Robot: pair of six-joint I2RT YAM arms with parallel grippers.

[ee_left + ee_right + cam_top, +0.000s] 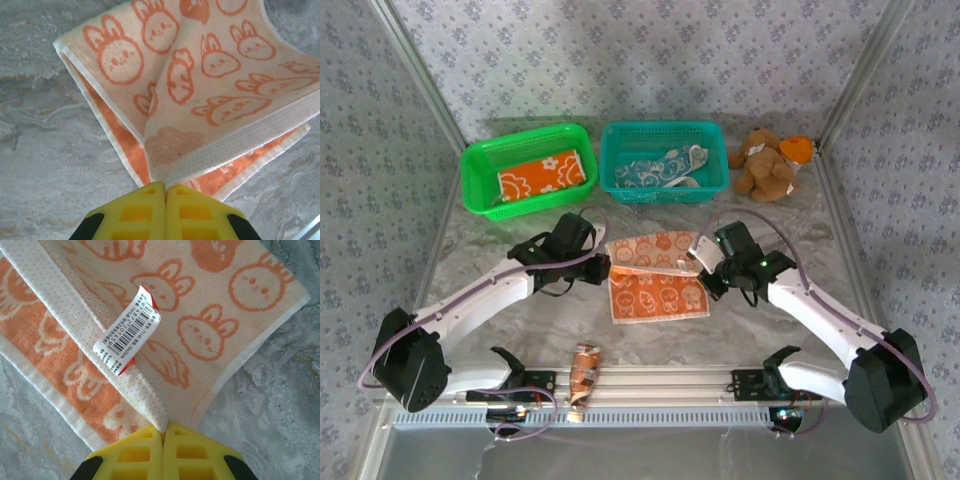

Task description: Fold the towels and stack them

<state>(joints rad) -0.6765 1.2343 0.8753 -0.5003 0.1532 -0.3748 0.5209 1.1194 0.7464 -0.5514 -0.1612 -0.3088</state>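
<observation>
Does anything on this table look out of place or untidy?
Yes. A crumpled brown packet lies at the near edge of the table. The teal towel sits rumpled in the teal basket, while the orange towel lies flat and folded in the green basket.

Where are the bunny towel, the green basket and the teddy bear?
bunny towel (657, 292), top view, on its flat lower layer.
green basket (480, 180), top view, on its left wall.
teddy bear (767, 168), top view, on its body.

Robot lab booth, wallpapered walls (620, 60)
</observation>
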